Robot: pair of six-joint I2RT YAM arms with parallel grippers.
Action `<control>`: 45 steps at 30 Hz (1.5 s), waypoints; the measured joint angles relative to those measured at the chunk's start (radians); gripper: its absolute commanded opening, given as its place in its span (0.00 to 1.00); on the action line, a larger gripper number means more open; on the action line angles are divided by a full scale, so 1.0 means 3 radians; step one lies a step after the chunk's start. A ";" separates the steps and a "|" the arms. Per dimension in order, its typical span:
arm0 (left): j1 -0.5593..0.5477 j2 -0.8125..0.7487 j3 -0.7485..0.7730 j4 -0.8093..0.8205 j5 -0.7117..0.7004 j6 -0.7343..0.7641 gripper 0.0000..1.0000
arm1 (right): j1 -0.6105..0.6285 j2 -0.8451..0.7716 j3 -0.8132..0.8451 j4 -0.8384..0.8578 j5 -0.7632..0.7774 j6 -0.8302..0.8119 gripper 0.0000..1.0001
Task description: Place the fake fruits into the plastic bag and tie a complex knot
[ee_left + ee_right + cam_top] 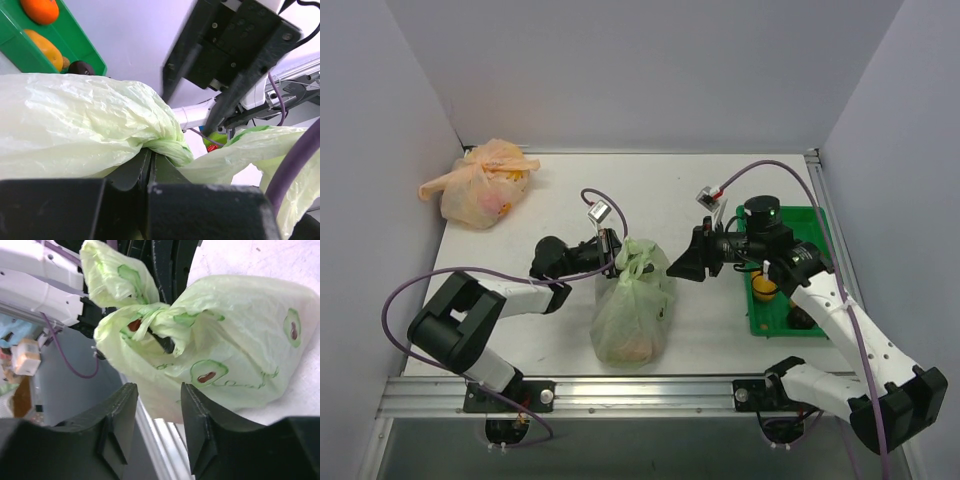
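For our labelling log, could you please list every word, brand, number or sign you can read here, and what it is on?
No text here can be read in full.
A line of thin green script on the plastic bag, beneath an avocado print: too blurred to read.
No other lettering, numbers or signs are visible in any view.

Left arm (510, 295): I see white link shells and black joint housings.
Right arm (845, 320): the same white and black on my screen.
Cables: a purple cable (772, 163) runs along each arm.
Wrist boxes: a small grey module (599, 211) above each wrist.
Left gripper (150, 160): matte black fingers.
Right gripper (157, 390): black moulded fingers, chamfered edges.
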 measured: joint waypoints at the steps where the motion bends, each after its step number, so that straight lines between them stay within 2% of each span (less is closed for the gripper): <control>1: -0.0001 0.0003 0.0001 0.0000 0.0000 -0.0005 0.00 | -0.0027 -0.0056 -0.0010 -0.0039 -0.0017 -0.0027 0.34; 3: -0.0008 0.0005 0.0003 -0.0004 -0.0001 -0.0032 0.00 | -0.0047 -0.0149 -0.0053 -0.0076 -0.0042 -0.0037 0.29; 11: -0.0074 0.0039 0.0103 -0.0114 -0.0098 -0.0221 0.00 | -0.0042 -0.0161 -0.0547 0.0351 0.0008 0.0178 0.27; 19: -0.0098 0.0043 0.0203 -0.0506 -0.0216 -0.0352 0.00 | 0.0154 -0.0151 -0.0732 0.1006 0.0479 0.0425 0.33; 26: -0.0107 0.0034 0.0226 -0.0793 -0.0324 -0.0394 0.00 | 0.0351 -0.0104 -0.0741 0.1212 0.0707 0.0482 0.47; 34: -0.0112 0.0034 0.0258 -0.0821 -0.0390 -0.0493 0.00 | 0.0436 -0.0084 -0.0741 0.1179 0.0956 0.0409 0.45; 41: -0.0155 0.0033 0.0282 -0.0688 -0.0418 -0.0576 0.00 | 0.0559 -0.0149 -0.0772 0.1136 0.1191 0.0352 0.50; 45: -0.0189 0.0033 0.0282 -0.0593 -0.0440 -0.0615 0.00 | 0.0601 -0.0109 -0.0776 0.1251 0.1232 0.0356 0.48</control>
